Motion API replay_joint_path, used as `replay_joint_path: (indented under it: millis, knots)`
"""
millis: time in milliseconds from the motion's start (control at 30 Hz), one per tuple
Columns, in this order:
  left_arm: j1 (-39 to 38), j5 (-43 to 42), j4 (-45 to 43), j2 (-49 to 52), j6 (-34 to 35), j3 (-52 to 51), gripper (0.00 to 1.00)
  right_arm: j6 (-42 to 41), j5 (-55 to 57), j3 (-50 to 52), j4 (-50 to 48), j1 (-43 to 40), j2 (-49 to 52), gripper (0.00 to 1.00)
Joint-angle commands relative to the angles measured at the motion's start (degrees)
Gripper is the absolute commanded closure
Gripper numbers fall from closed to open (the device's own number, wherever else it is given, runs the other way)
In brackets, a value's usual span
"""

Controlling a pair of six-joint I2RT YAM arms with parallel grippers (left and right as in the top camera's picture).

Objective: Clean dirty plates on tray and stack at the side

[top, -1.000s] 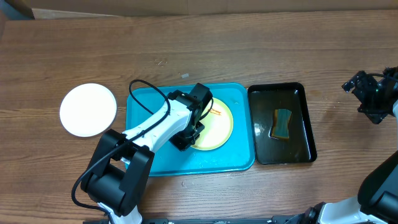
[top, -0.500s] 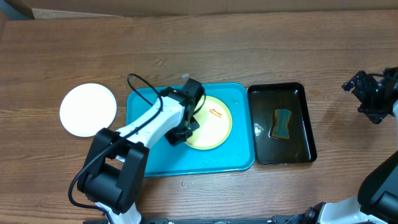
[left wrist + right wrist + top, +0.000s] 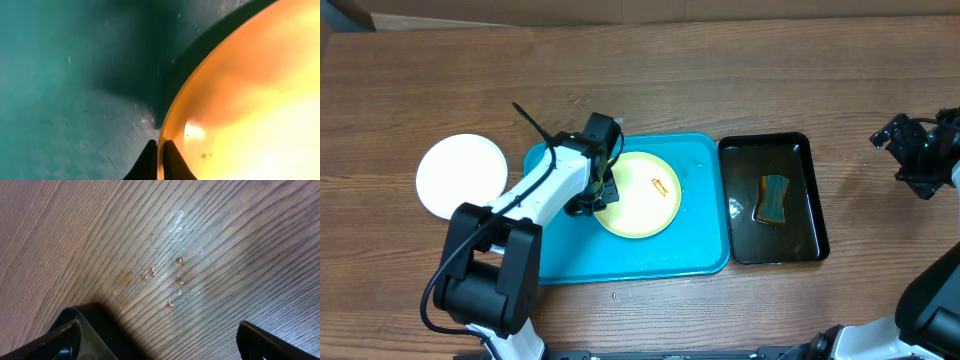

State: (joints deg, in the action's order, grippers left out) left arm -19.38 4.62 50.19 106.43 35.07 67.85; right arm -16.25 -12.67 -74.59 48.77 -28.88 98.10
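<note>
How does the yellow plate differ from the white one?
The yellow plate lies on the turquoise tray; the white plate sits on the table beside it. The yellow plate bears an orange smear; the white plate looks clean. The left gripper pinches the yellow plate's rim; the white plate is untouched. Both are round, similar in size.

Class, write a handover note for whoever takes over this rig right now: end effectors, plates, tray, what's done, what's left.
Left end effector: shut on the rim of the yellow plate, which is on the blue tray.
Right end effector: open, empty, right of the black tray.
Done: white plate on the table, no smear showing.
Left: wipe the yellow plate's orange smear; sponge is in the black tray; then stack.
</note>
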Motion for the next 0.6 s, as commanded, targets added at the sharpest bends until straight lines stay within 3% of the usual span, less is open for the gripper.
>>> replay_joint_path:
  millis: [0, 233, 300, 367, 567]
  knots:
    - [0.90, 1.77, -1.11, 1.14, -5.55, -0.20, 0.92, 0.20, 0.17, -0.79, -0.26, -0.11, -0.83, 0.00]
    - [1.40, -0.92, -2.91, 1.14, -7.26, -0.20, 0.90, 0.20, 0.20, -0.81, -0.26, -0.11, -0.83, 0.00]
    - [1.40, -1.88, -3.13, 1.14, -7.21, -0.20, 0.85, 0.20, 0.17, -0.79, -0.26, -0.11, -0.83, 0.00]
    - [1.40, -2.12, -3.34, 1.14, -7.21, -0.20, 0.67, 0.20, 0.20, -0.79, -0.26, -0.11, -0.83, 0.00]
    - [1.40, -2.16, -3.39, 1.14, -7.21, -0.20, 0.61, -0.09, -0.09, -0.79, -0.76, -0.11, -0.85, 0.00]
